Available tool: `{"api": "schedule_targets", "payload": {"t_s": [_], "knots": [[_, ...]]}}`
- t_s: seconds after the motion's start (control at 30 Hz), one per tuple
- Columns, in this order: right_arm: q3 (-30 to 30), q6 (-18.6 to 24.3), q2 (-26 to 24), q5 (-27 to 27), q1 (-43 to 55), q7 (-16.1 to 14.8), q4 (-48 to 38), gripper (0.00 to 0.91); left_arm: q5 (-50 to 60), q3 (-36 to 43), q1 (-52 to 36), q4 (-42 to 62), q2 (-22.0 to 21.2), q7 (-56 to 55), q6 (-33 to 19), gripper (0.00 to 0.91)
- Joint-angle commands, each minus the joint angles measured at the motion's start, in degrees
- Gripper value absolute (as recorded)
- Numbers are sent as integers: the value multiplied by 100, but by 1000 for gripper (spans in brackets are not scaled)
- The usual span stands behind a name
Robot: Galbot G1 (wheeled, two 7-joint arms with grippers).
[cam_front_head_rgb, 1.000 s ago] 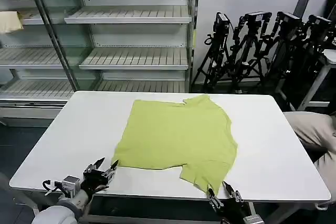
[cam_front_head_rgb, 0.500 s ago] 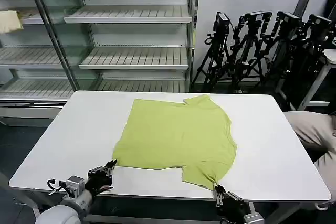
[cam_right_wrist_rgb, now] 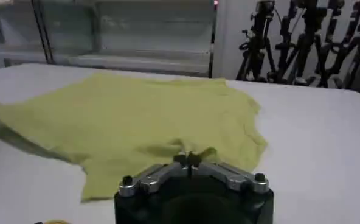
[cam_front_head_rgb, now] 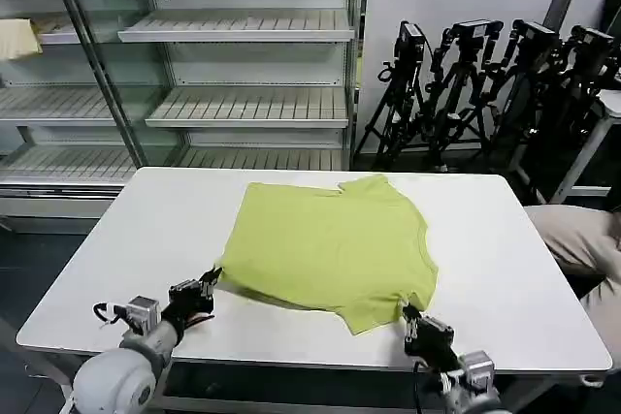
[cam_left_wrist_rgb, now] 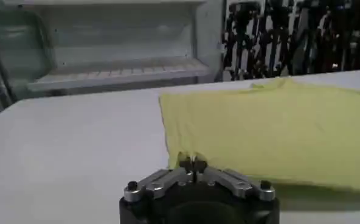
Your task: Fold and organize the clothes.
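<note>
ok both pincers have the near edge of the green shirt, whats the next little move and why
Probably lift both together and carry the near side edge away from the robot, toward the far side edge. The left pincer is shut on the T-shirt at its near left corner, the right pincer on the near right corner, and that edge is already raised off the table. Moving evenly should keep the fold straight.

Each arm is a rounded light-grey shell ending in a black left claw (cam_front_head_rgb: 206,288) and right claw (cam_front_head_rgb: 411,317), with silver screw-studded brackets and thin black cables.
</note>
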Motion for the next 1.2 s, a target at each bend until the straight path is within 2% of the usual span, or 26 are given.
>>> {"api": "schedule_targets", "payload": {"t_s": [0.03, 0.3, 0.6, 1.2], "knots": [[-3, -12, -33, 112, 800, -78, -442, 0, -125, 206, -762, 539, -186, -60, -59, 10], [-135, 18, 16, -5, 1256, -290, -1042, 0, -227, 374, -1293, 1043, -300, -116, -48, 10], [-249, 210, 188, -288, 1493, -542, -1423, 0, -108, 645, -1409, 1270, -322, -130, -84, 10], [-395, 422, 297, -374, 2080, -622, -2021, 0, -102, 607, -1443, 1487, -243, -51, -106, 10]]}}
